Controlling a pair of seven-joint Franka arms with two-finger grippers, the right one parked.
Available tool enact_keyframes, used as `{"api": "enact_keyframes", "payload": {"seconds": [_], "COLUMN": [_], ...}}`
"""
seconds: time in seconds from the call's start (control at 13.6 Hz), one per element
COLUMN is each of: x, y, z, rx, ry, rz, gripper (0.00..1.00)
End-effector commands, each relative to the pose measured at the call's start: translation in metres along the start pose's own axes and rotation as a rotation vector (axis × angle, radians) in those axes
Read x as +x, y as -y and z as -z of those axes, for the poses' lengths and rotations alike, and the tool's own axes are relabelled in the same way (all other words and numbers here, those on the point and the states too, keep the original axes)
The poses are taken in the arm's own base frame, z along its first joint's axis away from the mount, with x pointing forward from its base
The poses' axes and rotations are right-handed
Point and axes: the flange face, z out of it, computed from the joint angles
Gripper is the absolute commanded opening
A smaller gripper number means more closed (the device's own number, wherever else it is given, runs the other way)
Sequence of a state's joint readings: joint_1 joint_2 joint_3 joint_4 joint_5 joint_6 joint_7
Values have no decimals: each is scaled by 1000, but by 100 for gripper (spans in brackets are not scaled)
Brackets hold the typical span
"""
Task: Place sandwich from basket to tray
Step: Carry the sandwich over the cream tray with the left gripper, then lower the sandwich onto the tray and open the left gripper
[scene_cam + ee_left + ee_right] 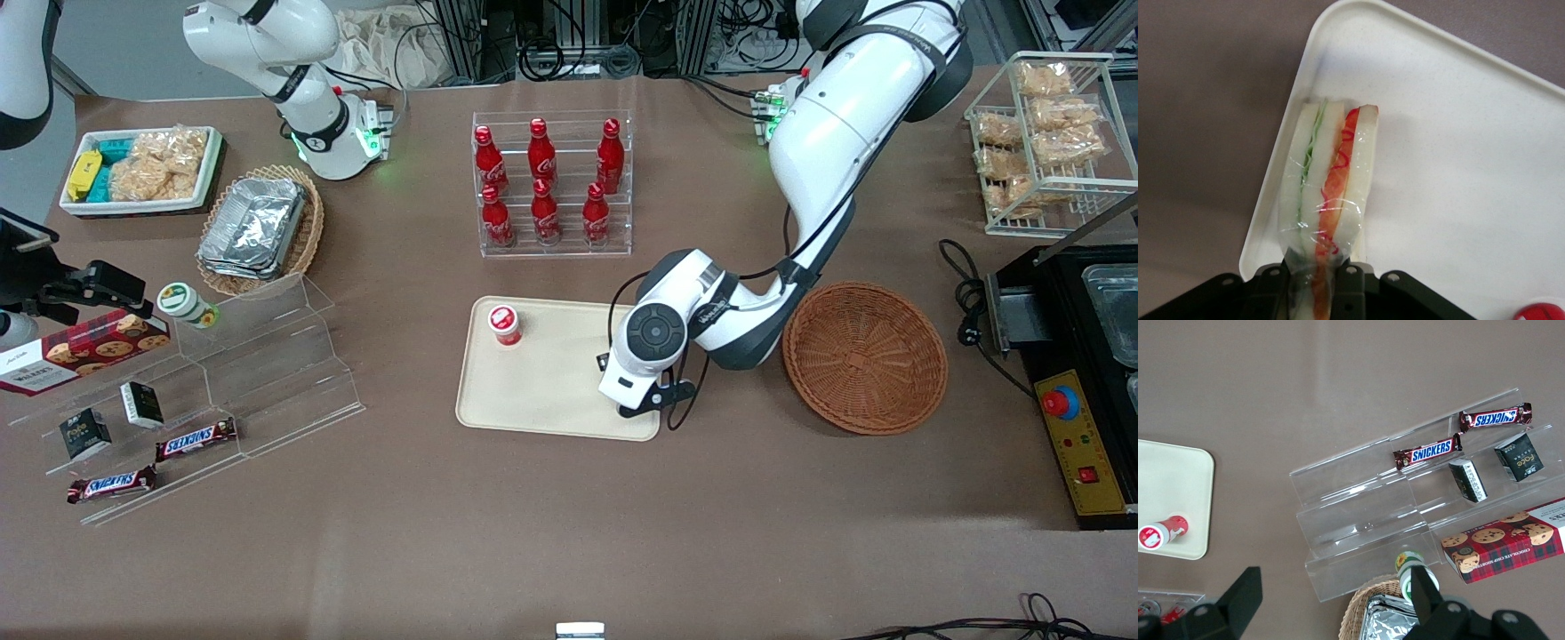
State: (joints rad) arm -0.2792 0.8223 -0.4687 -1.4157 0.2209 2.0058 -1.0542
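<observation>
My left gripper [1313, 277] is shut on the sandwich [1331, 180], a plastic-wrapped wedge of white bread with green and red filling along its edge. One black finger [1350, 283] presses each side of the wedge. The sandwich hangs over the beige tray [1458, 147], close to a rounded corner; I cannot tell whether it touches the tray. In the front view the arm's wrist [653, 342] covers the tray [551, 382] at its end beside the basket and hides the sandwich. The reddish-brown wicker basket [864, 356] stands next to the tray with nothing in it.
A red-capped cup [505, 324] stands on the tray toward the parked arm's end. A clear rack of cola bottles [551, 182] is farther from the camera. A black control box [1080, 427] and a cable [969, 302] lie at the working arm's end of the table.
</observation>
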Motion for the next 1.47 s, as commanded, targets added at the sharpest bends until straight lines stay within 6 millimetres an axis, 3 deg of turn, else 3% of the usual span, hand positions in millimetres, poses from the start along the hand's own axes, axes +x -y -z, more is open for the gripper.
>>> {"api": "enact_keyframes", "payload": {"seconds": [0.0,0.07,0.15,0.22,0.29,0.37,0.59,0.81,1.18,1.4], "x": [4,6,5,5,5,5,2,-4,-8,-10], "y": [-10,-10,-11,-11,-11,-10,2,39,123,171], "z": [0,-1,0,3,8,17,81,165,286,326], "rx": [-10,-14,-19,-21,-24,-28,-48,-33,-48,-19], "ry": [-32,-38,-42,-45,-50,-59,-103,-145,-195,-200], "rz": [20,21,21,21,22,38,132,195,309,302], "gripper": [38,55,62,81,93,97,99,99,99,99]}}
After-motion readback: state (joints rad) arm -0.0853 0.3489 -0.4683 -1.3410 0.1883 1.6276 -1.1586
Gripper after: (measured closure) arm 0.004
